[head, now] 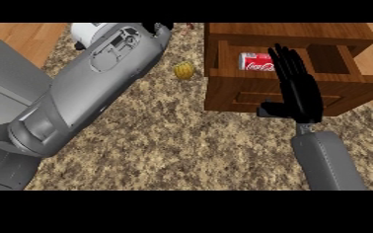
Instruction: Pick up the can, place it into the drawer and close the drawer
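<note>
A red can (255, 61) lies on its side inside the open wooden drawer (227, 79) at the upper right. My right hand (297, 86) is open, fingers straight and pointing away, over the drawer's front edge just right of the can. It hides part of the can's right end. My left forearm (94, 84) stretches diagonally up the left side. Only a bit of the left hand (159, 27) shows at the top edge, and its fingers are hidden.
A small yellow object (184, 70) lies on the speckled counter (182, 143) left of the drawer. A white object (86, 32) sits at the top left behind my left forearm. Wooden floor shows at the far left.
</note>
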`<state>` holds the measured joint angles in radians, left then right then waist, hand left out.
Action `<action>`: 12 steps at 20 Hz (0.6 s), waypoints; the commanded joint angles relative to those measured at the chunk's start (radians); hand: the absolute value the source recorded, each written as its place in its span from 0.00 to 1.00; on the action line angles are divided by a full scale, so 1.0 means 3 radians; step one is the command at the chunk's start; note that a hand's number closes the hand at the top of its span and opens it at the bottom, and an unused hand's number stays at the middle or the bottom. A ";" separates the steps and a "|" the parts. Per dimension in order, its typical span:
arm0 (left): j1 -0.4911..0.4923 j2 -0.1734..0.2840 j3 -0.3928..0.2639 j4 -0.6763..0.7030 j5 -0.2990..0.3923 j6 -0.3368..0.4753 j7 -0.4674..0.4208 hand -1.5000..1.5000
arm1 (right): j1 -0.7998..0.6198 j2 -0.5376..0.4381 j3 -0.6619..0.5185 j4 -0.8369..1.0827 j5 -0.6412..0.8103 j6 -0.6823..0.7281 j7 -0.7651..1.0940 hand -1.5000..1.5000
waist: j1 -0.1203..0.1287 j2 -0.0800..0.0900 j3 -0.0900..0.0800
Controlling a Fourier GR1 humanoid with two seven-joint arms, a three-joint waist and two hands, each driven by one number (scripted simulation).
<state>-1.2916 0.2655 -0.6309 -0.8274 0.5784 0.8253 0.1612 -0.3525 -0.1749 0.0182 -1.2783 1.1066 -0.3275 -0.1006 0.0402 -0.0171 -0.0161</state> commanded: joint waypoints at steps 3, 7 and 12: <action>0.0259 0.0279 -0.0051 -0.0421 -0.0063 -0.0077 0.0202 0.00 | -0.0394 0.0099 -0.0113 0.0893 0.0251 -0.0328 0.0089 0.00 | 0.0072 0.0062 0.0057; 0.0421 0.0407 -0.0029 -0.0659 -0.0102 -0.0057 0.0249 0.00 | -0.0635 0.0092 -0.0268 0.1309 0.0265 -0.0665 0.0000 0.00 | 0.0067 0.0069 0.0058; 0.0570 0.0620 -0.0012 -0.0918 -0.0156 -0.0079 0.0377 0.00 | -0.1063 0.0109 -0.0415 0.1827 0.0299 -0.0962 -0.0039 0.00 | 0.0084 0.0086 0.0059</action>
<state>-1.1606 0.4145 -0.6379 -1.0568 0.5484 0.7997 0.2611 -0.6021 -0.1791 -0.0859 -0.8786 1.2001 -0.5702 -0.1115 0.0639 -0.0134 -0.0174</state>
